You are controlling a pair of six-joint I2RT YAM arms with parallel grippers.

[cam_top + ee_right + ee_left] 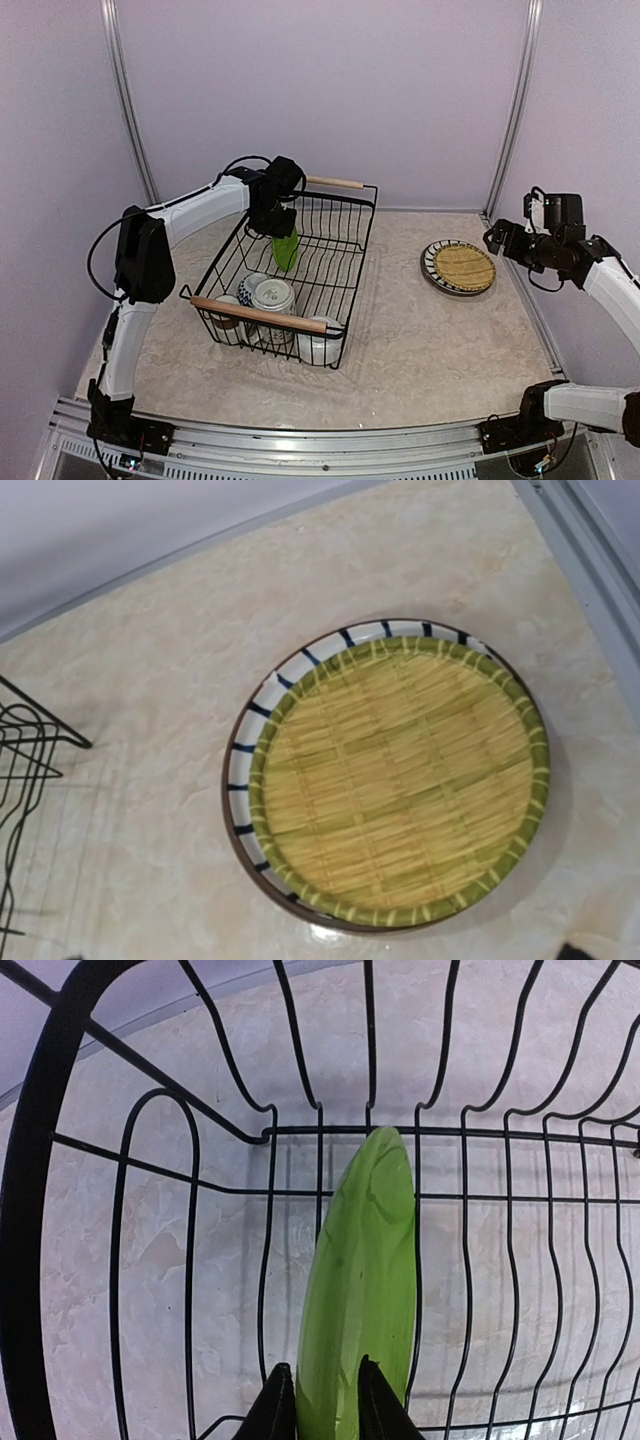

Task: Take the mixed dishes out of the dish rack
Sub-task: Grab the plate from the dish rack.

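Note:
The black wire dish rack (345, 235) with two wooden handles stands left of centre. My left gripper (283, 228) reaches into its far end and is closing on the rim of a lime green plate (286, 250) that stands on edge; in the left wrist view the fingers (278, 1410) are on either side of the plate (365, 1270). At the rack's near end are a white patterned bowl (272, 295), a small brown mug (226, 312) and a white mug (318, 346). My right gripper (497, 238) hovers empty, jaws apart, beside a striped plate (250, 735) on the table.
A yellow-green woven-pattern plate (400, 780) lies stacked on the striped plate, at the right of the table (459, 267). The rack's wires (150, 1150) surround the lime green plate. The right wall rail (590, 550) runs close to the stack.

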